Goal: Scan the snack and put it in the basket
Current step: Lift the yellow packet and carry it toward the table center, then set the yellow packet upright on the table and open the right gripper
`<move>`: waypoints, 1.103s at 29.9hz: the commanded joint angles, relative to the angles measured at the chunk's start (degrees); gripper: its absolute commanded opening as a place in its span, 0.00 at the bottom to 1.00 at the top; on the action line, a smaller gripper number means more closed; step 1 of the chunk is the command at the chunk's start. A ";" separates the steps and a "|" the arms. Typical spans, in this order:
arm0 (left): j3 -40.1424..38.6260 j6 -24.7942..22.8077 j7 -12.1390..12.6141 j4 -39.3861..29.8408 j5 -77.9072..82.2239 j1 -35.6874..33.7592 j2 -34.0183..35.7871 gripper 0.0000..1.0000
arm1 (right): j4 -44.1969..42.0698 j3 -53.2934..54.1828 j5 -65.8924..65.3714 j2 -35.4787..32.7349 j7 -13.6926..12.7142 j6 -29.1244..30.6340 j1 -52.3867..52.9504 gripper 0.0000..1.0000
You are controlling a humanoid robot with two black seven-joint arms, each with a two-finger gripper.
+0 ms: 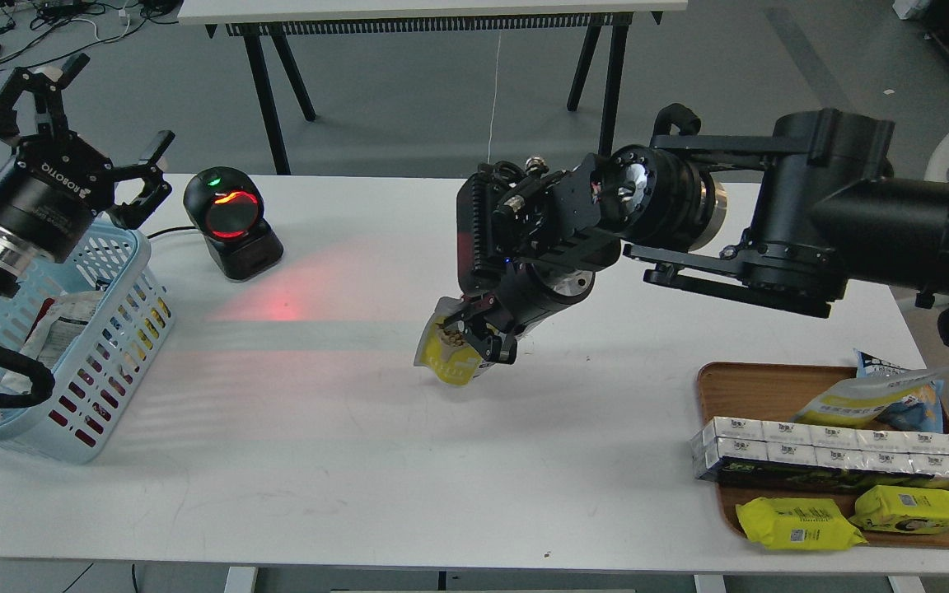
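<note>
Over a white table (343,461), the right gripper (481,333) clamps the snack (446,358), which hangs tilted just below its fingers. Well to its left a scanner (230,222) glows red, casting red light on the tabletop. Beyond the scanner, the left gripper (71,123) spreads wide above the basket (104,329). A wooden tray (738,387) sits to the right gripper's lower right.

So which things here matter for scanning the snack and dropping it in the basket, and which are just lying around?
Part of the job:
snack pouch, held by the right gripper
barcode scanner
blue basket

Just lying about:
wooden tray
yellow wrapped packs
white carton row
blue-edged pouch
left gripper, open and empty
</note>
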 commanded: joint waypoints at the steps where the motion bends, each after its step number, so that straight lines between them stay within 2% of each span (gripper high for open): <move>1: 0.00 0.00 -0.08 0.00 0.00 0.00 -0.02 1.00 | -1.05 -1.96 0.00 4.06 0.00 0.01 -0.15 0.01; 9: -0.09 0.00 -0.08 0.00 0.00 0.00 -0.11 1.00 | -5.80 -3.29 0.00 8.19 0.00 0.01 -0.77 0.04; 13: -0.09 0.00 -0.08 0.00 0.00 0.00 -0.11 1.00 | -6.42 -3.29 0.00 8.90 0.00 0.01 -0.94 0.14; 14: -0.09 0.00 -0.08 0.00 0.00 0.00 -0.11 1.00 | -6.42 -3.20 0.00 9.07 0.00 0.01 -0.94 0.27; 15: -0.09 0.00 -0.08 0.00 0.00 0.00 -0.11 1.00 | -6.42 -3.20 0.00 9.16 0.00 0.01 -0.77 0.51; 16: -0.09 0.00 -0.08 0.00 0.00 0.00 -0.03 1.00 | -6.42 -3.20 0.00 9.16 0.00 0.01 -0.77 0.62; 17: -0.09 0.00 -0.08 0.00 0.00 0.00 -0.02 1.00 | -6.51 -3.20 0.00 9.16 0.00 0.01 -0.77 0.63; 18: -0.09 0.00 -0.08 0.00 0.00 0.00 -0.02 1.00 | -6.51 -3.11 0.00 9.16 0.00 0.01 -0.68 0.70; 19: 0.00 0.00 0.00 0.00 0.00 0.00 -0.02 1.00 | -6.51 -3.11 0.00 9.16 0.00 0.01 -0.68 0.87; 20: 0.00 0.00 0.00 0.00 0.00 0.00 -0.02 1.00 | -6.51 -2.94 0.00 9.16 0.00 0.01 -0.68 0.93; 29: -0.09 0.00 0.09 0.00 0.00 0.00 -0.11 1.00 | -6.86 -0.48 0.81 9.07 0.00 0.01 0.11 0.97; 33: -0.26 0.00 -0.35 0.09 -0.18 0.00 -0.11 1.00 | -10.02 3.30 5.19 8.72 0.00 0.01 1.34 0.97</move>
